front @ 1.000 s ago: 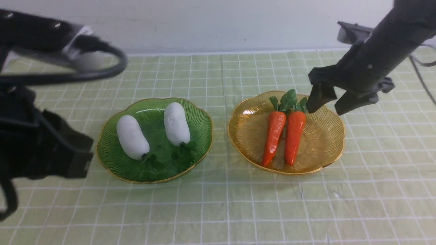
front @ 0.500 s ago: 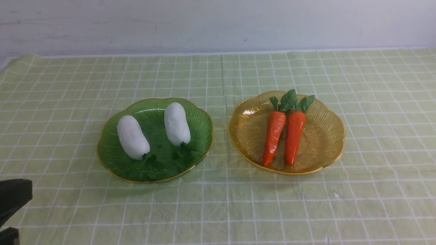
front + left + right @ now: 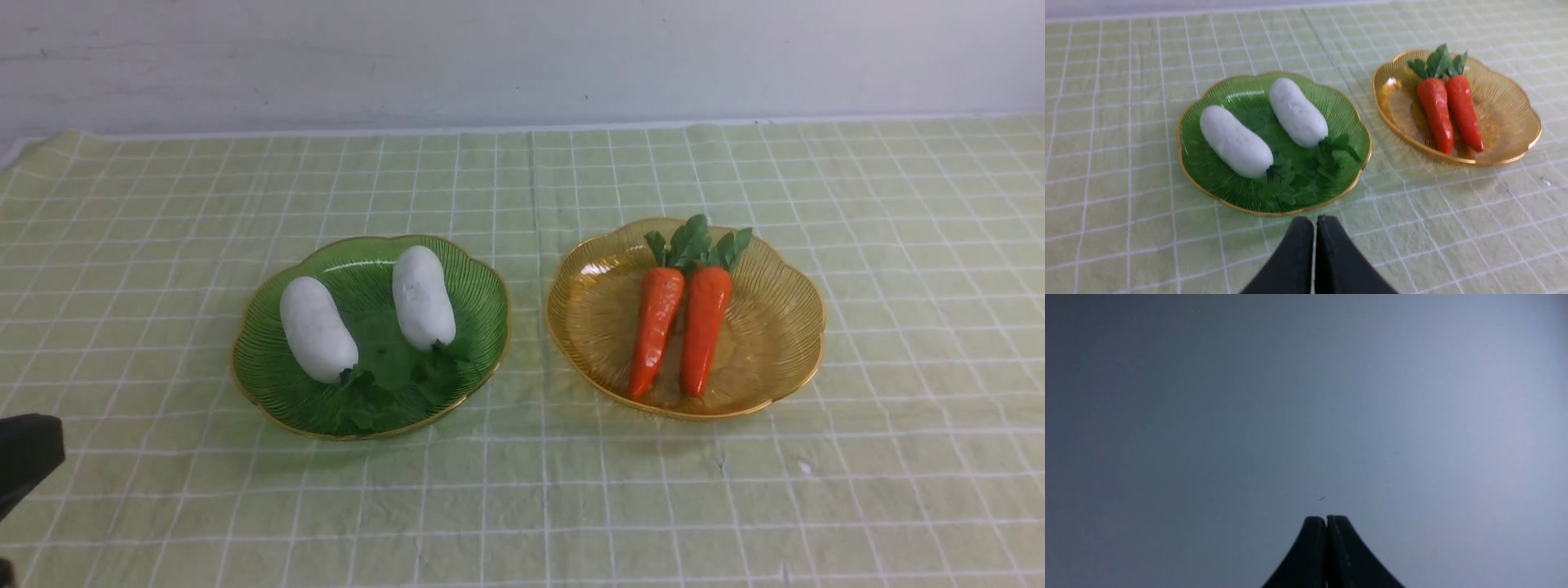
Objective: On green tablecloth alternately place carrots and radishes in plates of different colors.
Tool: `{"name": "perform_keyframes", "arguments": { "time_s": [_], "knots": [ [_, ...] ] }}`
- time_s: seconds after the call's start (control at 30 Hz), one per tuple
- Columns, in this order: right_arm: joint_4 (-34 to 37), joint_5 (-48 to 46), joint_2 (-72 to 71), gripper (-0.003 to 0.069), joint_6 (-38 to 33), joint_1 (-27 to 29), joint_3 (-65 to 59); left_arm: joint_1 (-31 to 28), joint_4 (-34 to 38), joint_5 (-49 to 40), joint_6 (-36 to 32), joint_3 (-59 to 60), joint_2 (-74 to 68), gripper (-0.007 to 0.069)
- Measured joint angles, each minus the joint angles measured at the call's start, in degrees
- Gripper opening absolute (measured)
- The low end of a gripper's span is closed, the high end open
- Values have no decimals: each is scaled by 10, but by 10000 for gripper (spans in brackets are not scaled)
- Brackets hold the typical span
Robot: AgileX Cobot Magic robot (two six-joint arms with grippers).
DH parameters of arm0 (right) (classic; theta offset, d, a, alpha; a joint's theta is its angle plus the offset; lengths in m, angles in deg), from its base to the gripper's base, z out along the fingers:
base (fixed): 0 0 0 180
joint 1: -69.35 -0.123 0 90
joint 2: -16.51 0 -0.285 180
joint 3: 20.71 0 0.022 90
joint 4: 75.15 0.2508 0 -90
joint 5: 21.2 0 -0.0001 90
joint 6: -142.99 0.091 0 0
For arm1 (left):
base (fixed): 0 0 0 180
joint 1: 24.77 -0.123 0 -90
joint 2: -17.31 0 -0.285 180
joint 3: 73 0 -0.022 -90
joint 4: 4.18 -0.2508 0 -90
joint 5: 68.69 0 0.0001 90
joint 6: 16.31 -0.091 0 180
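Observation:
On the green tablecloth (image 3: 522, 490) stand two plates side by side. The green plate (image 3: 483, 327) on the left holds both white radishes (image 3: 317, 329) (image 3: 422, 298). Both orange carrots (image 3: 655, 327) (image 3: 702, 327) lie in the amber plate (image 3: 771, 327) on the right. In the left wrist view my left gripper (image 3: 1314, 221) is shut and empty, short of the green plate (image 3: 1347, 114), with the radishes (image 3: 1235, 141) (image 3: 1297, 112), the carrots (image 3: 1435, 108) (image 3: 1464, 108) and the amber plate (image 3: 1504, 110) beyond. My right gripper (image 3: 1326, 519) is shut on nothing and faces a plain grey surface.
A black part of my left arm (image 3: 24, 457) shows at the front view's lower left edge. A pale wall (image 3: 522, 57) runs behind the cloth's far edge. My right arm is out of the front view.
Both arms have pulled back from over the plates. The right gripper, open above the carrot tops a second ago, has left the front view and is shut. Vegetables and plates have not moved.

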Motion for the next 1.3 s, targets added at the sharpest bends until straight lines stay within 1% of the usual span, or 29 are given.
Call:
{"name": "perform_keyframes", "arguments": {
  "time_s": [0.13,0.27,0.37,0.77,0.93,1.03,1.07,1.1,1.23,1.27,1.3],
  "knots": [
    [0,-1,0,-13,-1,0,-1,0,-14,0,0,9,49,-8],
    [0,-1,0,-13,-1,0,-1,0,-51,-3,0,11,114,-8],
    [0,-1,0,-14,-2,0,-1,0,-54,-3,0,11,135,-8],
    [0,-2,0,-14,-3,0,-1,0,-59,-3,0,11,140,-8],
    [0,-2,0,-14,-3,0,-1,-1,-59,-1,-1,30,142,-8],
    [0,-2,0,-14,-3,0,-1,-25,-43,7,-16,59,143,-8],
    [0,-2,0,-14,-3,0,-1,-47,-26,22,-34,82,144,-8],
    [0,-2,0,-14,-3,0,-1,-55,-20,28,-41,93,144,-8],
    [0,-2,0,-14,-4,0,-1,-152,43,129,-130,192,167,-8],
    [0,-2,0,-14,-4,0,-1,-166,51,139,-141,207,171,-8],
    [0,-2,0,-14,-4,0,-1,-192,66,171,-160,236,186,-8]
  ]
}}
